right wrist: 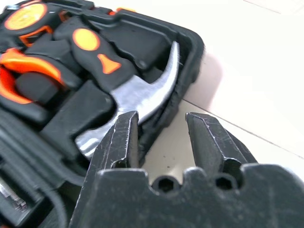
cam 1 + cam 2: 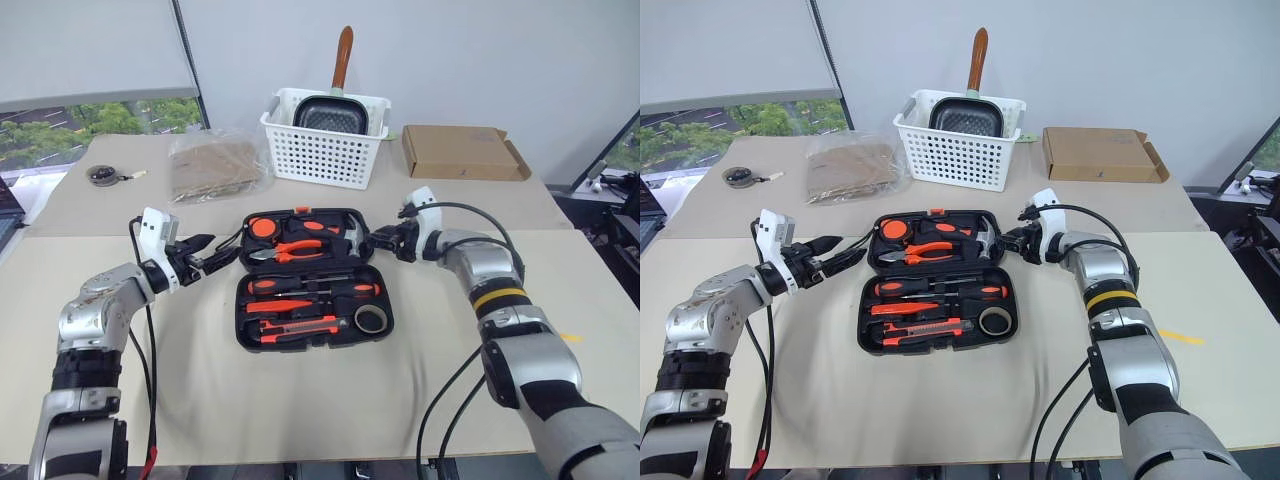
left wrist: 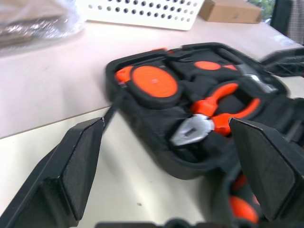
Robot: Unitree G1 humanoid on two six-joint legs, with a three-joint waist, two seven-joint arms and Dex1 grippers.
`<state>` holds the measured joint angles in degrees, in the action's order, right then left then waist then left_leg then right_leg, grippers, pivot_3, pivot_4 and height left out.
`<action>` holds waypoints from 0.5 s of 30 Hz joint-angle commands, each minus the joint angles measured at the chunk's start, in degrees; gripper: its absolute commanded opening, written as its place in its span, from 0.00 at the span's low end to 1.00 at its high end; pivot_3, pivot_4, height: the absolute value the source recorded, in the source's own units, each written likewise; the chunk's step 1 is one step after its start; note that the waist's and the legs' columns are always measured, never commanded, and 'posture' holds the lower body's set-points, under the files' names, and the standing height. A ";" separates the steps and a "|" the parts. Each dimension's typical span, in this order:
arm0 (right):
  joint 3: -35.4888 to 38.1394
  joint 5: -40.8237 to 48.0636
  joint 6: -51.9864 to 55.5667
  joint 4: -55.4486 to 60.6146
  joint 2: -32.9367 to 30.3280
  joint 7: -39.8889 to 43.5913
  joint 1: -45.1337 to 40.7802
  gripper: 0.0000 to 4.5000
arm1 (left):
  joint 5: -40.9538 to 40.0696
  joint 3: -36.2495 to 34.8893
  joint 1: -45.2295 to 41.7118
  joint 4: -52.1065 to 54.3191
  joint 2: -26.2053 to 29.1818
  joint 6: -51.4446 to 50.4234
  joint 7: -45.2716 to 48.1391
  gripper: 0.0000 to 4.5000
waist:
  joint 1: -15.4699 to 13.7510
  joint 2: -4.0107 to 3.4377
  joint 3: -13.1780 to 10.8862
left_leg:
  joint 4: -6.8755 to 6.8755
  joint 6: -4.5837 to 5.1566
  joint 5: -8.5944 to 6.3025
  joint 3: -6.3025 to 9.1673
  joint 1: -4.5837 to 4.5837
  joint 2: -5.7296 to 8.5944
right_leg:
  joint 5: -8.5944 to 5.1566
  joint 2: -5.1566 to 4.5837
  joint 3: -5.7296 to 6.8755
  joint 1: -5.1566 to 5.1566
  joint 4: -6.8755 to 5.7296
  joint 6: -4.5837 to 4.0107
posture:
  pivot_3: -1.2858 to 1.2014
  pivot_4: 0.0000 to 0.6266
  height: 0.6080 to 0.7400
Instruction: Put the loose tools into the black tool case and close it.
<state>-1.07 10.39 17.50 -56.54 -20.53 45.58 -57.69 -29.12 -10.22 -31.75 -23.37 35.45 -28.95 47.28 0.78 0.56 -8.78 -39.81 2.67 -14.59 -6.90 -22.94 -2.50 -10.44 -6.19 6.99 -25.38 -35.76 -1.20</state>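
The black tool case [image 2: 315,280] lies open flat in the middle of the tabletop [image 2: 300,400], and every loose tool I can see, the screwdrivers [image 2: 310,288], the utility knife [image 2: 298,326] and the tape ring [image 2: 371,319], already sits in the near half's slots, so closing looks like what remains. My left fingers [image 2: 205,255] are spread wide, holding nothing, just beside the far half's left edge. My right fingers [image 1: 159,137] are parted a little and empty at that half's right rim, by the hammer [image 1: 135,102]. If I lift unevenly the lid could twist or the whole case slide; a finger could catch under the rim, or a proud tool could stop the latch.
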 commanded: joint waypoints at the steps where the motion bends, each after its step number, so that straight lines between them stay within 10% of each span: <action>1: 3.01 1.34 1.82 -2.02 0.54 -0.55 -3.32 0.44 | 1.10 -0.41 -3.87 -4.29 -0.85 -1.10 -0.76 1.00 | 0.09 0.00 0.00 | 0.00 0.00 0.00 0.00 0.01 0.00 | 0.00 0.00 0.00 0.01 0.00 0.00 | 0.52 0.24 0.70; 4: 4.50 1.85 4.13 -3.52 1.38 -0.22 -4.57 0.44 | 0.83 -1.10 -6.90 -8.40 -2.02 -2.64 -1.17 1.00 | 0.20 0.00 0.00 | 0.01 -0.03 0.01 0.00 0.03 -0.01 | 0.00 0.00 0.01 0.01 -0.03 0.00 | 0.52 0.24 0.70; 11: 5.27 0.89 5.12 -5.17 2.29 -0.21 -6.00 0.00 | 3.66 -0.86 -13.63 -19.33 -3.68 -3.70 -4.69 1.00 | 0.34 0.00 0.00 | 0.00 -0.08 0.05 0.03 0.04 -0.01 | -0.02 0.00 0.02 0.00 -0.12 0.04 | 0.52 0.24 0.70; 15: 5.06 0.47 4.80 -5.22 2.25 -0.35 -5.97 0.00 | 5.27 -0.38 -16.47 -24.13 -4.50 -3.88 -5.43 1.00 | 0.24 0.00 0.00 | 0.00 -0.08 0.04 0.03 0.05 0.00 | 0.00 -0.02 0.02 0.03 -0.11 0.06 | 0.52 0.24 0.70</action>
<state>3.33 11.26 22.99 -62.34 -17.72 44.94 -62.42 -24.79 -10.19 -46.03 -45.86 31.04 -32.87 42.42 1.02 0.56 -8.78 -39.81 2.60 -14.55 -6.87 -22.89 -2.49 -10.44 -6.22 7.00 -25.37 -35.87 -1.14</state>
